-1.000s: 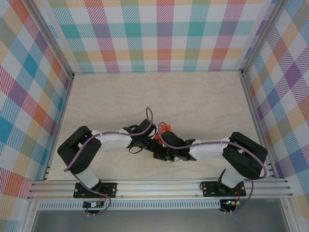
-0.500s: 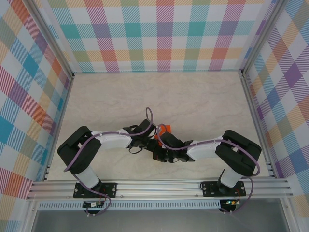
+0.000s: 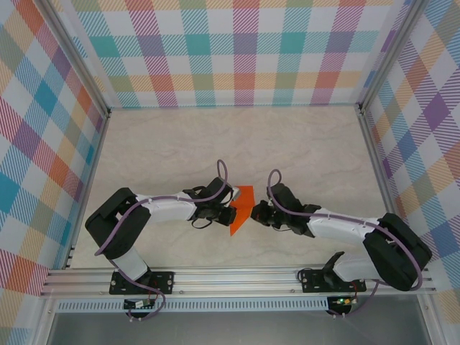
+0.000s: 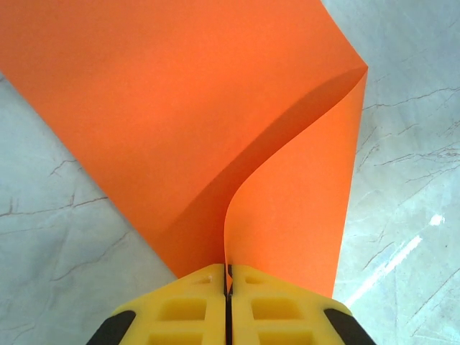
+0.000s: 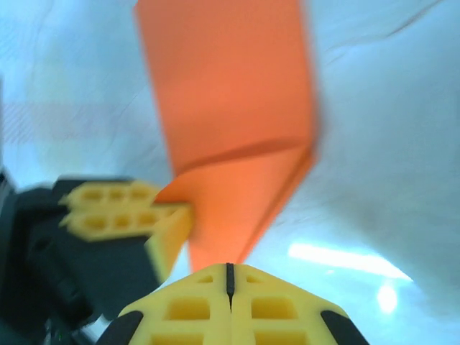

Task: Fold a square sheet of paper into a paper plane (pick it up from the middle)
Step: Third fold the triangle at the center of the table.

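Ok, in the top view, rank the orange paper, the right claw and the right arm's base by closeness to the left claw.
1. orange paper, pinched in the left claw.
2. right claw, just past the paper's right edge.
3. right arm's base, near edge, right side.

No writing, label, brand name, number or sign can be read in any of the views. The thin bright orange square sheet of paper (image 4: pixel 180 108) is plain and unmarked on the faces that show.
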